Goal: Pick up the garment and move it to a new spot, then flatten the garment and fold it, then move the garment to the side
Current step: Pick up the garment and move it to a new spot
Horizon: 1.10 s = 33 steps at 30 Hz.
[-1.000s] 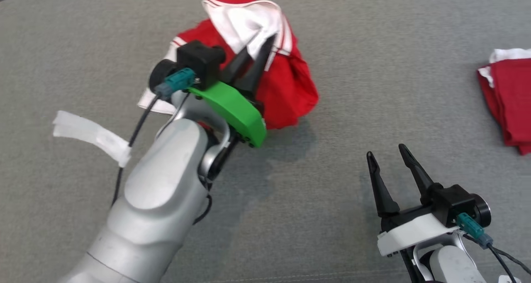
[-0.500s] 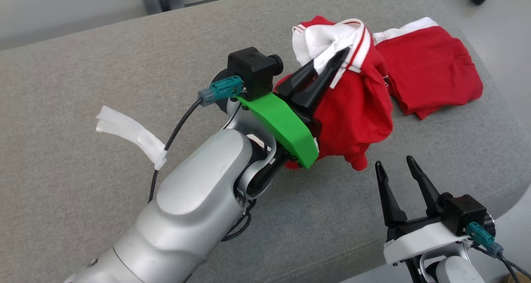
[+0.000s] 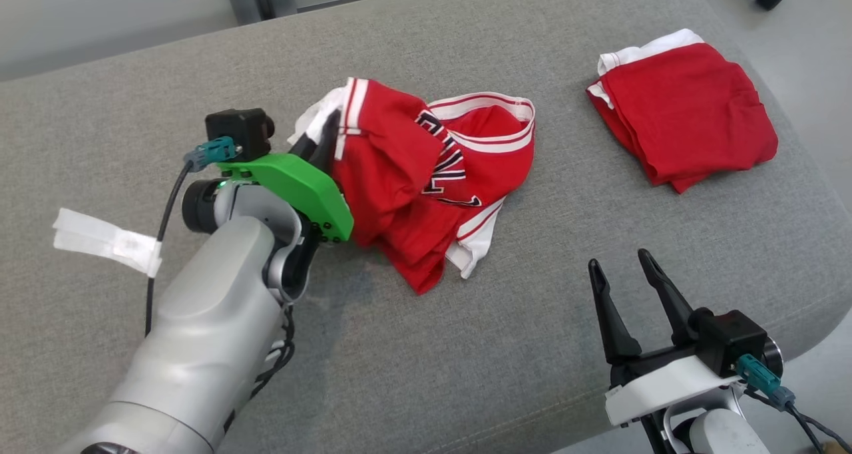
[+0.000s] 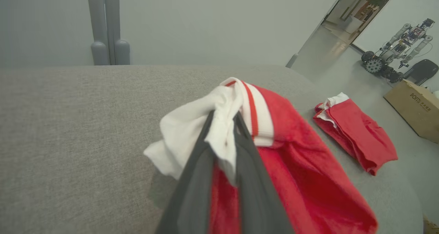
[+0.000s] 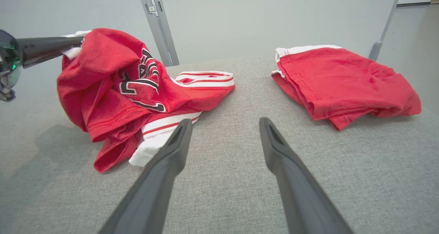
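I saw the left gripper [image 3: 325, 134] clamped tight on the white-trimmed edge of the red garment [image 3: 426, 174]. That end was raised and the rest lay crumpled on the grey cushion [image 3: 466, 361], well left of the folded red stack [image 3: 685, 114]. The right gripper [image 3: 626, 267] was spread wide and empty, nearer me than the stack.

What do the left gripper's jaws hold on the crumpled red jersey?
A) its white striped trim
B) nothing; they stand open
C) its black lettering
A: the jaws of the left gripper close on white trim of the crumpled red jersey.
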Tool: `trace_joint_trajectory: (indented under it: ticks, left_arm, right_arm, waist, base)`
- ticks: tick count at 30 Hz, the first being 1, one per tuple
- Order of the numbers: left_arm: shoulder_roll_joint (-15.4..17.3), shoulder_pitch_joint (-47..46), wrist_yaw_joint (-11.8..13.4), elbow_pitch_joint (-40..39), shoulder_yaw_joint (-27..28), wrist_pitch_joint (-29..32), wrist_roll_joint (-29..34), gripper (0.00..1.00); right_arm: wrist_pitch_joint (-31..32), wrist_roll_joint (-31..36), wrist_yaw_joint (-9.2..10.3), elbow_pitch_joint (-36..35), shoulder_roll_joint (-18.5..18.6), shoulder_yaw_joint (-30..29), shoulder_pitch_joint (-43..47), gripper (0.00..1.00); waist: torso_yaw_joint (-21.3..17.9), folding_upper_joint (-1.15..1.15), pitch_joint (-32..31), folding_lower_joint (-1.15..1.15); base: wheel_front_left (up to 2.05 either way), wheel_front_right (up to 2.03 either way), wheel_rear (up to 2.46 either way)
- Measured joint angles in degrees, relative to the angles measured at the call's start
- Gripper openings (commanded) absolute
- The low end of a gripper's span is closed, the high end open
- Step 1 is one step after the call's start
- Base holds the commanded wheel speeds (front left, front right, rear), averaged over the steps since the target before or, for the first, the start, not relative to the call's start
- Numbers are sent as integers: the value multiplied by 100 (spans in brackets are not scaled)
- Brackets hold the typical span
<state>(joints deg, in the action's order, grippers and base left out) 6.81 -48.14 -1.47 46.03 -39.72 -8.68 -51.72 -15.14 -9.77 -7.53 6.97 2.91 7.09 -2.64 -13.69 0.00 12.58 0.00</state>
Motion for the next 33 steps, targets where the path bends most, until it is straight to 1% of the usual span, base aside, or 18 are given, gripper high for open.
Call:
trace_joint_trajectory:
  ticks: [2,6,10,14,15,16,17,18,22,23,25,28,30,33]
  left_arm:
    - [121,-94,-3,517,66,-100,-10,0]
    - [256,-196,-42,1117,68,-232,40,0]
    - [282,-294,-133,1571,81,-301,41,0]
    - [294,-310,-164,1954,79,-381,43,0]
    - [290,-310,-183,2019,77,-411,43,17]
    - [281,-310,-200,2081,64,-428,53,29]
    - [268,-311,-215,2129,43,-450,81,69]
    - [255,-310,-236,2176,30,-472,94,100]
    - [287,-255,-286,2270,31,-560,141,100]
    - [332,-211,-276,2253,91,-590,132,100]
    - [494,-122,-178,2117,280,-612,93,100]
    - [777,66,81,1367,812,-631,101,100]
    - [805,414,169,730,1185,-636,138,100]
    - [801,1170,370,-255,1518,-634,508,100]
  right_arm:
    - [0,14,0,14,0,0,-3,100]
    - [0,25,0,27,0,8,-8,100]
    - [0,43,0,43,0,4,-9,100]
    - [0,66,0,74,0,34,-10,100]
    - [0,68,0,80,0,36,-10,100]
    - [0,70,0,83,-1,35,-10,100]
    - [0,77,0,88,0,26,-9,100]
    - [0,78,0,94,0,26,-8,100]
    - [0,85,0,104,-2,20,35,100]
    - [0,85,0,98,-2,0,74,100]
    - [0,86,0,87,-1,-58,183,100]
    - [0,92,0,38,-1,-223,336,100]
    - [0,91,1,32,1,-277,446,100]
    - [0,105,0,12,-3,-307,561,100]
  waist:
    - [33,0,28,0]
    - [47,0,40,0]
    - [69,0,43,0]
    - [78,0,23,0]
    - [78,0,13,0]
    - [82,0,2,0]
    - [89,0,-9,0]
    - [95,0,-26,0]
    - [109,0,-144,0]
    - [109,0,-189,0]
    - [115,0,-275,0]
    - [174,0,-379,0]
    - [251,0,-425,0]
    - [359,0,-505,0]
  base:
    - [0,0,0]
    - [0,0,0]
    - [0,0,0]
    - [0,0,0]
    - [0,0,0]
    - [0,0,0]
    - [0,0,0]
    - [0,0,0]
    - [0,0,0]
    - [0,0,0]
    - [0,0,0]
    - [0,0,0]
    - [0,0,0]
    - [0,0,0]
